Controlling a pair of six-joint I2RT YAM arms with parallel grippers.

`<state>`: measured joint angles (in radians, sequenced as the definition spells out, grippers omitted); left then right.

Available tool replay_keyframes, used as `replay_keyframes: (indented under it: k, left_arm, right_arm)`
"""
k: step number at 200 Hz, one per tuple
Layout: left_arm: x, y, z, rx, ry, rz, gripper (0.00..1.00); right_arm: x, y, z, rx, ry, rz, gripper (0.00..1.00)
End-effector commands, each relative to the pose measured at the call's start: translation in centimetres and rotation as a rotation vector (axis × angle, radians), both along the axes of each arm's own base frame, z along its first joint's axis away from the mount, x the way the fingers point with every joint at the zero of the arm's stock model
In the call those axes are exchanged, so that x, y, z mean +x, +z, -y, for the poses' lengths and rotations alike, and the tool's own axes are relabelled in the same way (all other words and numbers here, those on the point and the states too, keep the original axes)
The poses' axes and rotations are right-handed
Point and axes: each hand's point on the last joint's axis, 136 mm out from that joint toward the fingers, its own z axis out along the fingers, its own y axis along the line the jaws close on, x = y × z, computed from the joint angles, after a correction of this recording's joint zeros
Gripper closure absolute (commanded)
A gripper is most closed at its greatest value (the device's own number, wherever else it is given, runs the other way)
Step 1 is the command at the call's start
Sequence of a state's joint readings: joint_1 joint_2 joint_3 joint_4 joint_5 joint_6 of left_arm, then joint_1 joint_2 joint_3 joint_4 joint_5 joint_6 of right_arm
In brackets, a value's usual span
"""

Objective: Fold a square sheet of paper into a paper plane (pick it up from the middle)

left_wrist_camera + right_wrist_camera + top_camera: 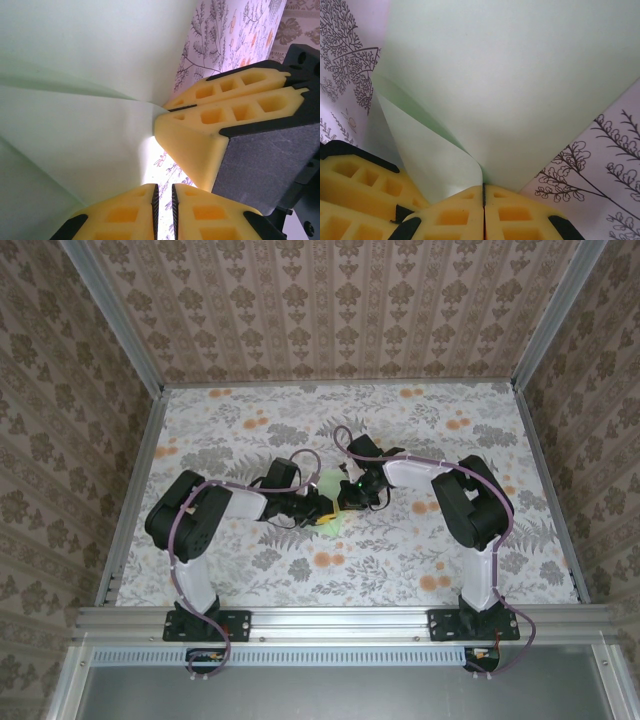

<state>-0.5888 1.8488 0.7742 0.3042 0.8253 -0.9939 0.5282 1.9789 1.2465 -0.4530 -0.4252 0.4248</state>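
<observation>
Sheet: the square sheet of paper (495, 75) is mid-table (400, 430), between the two wrists. It is lifted at the pinch and bent into a soft, uncreased fold, with one flap folded over on top. Whether its far edge rests on the table cannot be told.
Right gripper (483, 202): jaws are pressed together, clamped on the sheet where the fold runs in.
Left gripper (163, 212): jaws are almost together, with a thin slit left. No paper is seen in the slit; the sheet passes just beside one finger. It is not pinched.
Step (judged): an early fold is being formed in the air; no plane shape is made yet.
Do well: the right pinch is best used as the anchor. Edges should be lined up before any crease is pressed, then the crease set outward from the anchor.
Left grip: should be taken on the free flap before any pull.
Risk: thin paper is likely to be skewed or torn if the wrists are drawn apart. The fingers are nearly touching, so a clash is possible.
</observation>
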Motion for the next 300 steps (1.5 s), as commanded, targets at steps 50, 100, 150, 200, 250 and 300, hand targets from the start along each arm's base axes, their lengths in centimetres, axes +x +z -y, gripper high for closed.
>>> replay_keyframes:
  k: [50,100,150,200,250,300]
  left_arm:
    - [-0.3,-0.4,0.3,0.009,-0.026,0.006,0.81]
    - [-0.3,-0.6,0.3,0.017,-0.026,-0.002,0.82]
    - [-0.5,-1.1,0.2,0.032,-0.024,-0.016,0.82]
    - [-0.8,-1.6,0.0,0.049,-0.025,-0.034,0.82]
    - [-0.8,-1.8,-0.1,0.054,-0.029,-0.042,0.82]
    - [-1.1,-2.6,-0.7,0.113,-0.027,-0.063,0.84]
  right_arm:
    - [-0.2,-0.8,0.5,-0.044,0.002,-0.021,0.92]
    - [-0.2,-1.0,0.6,-0.055,0.001,-0.022,0.92]
    - [-0.1,-1.3,0.7,-0.062,0.000,-0.027,0.92]
    - [0.0,-1.6,0.9,-0.079,-0.004,-0.030,0.92]
    - [0.0,-1.8,1.1,-0.093,-0.006,-0.031,0.93]
    - [0.0,-1.6,1.2,-0.100,-0.012,-0.030,0.93]
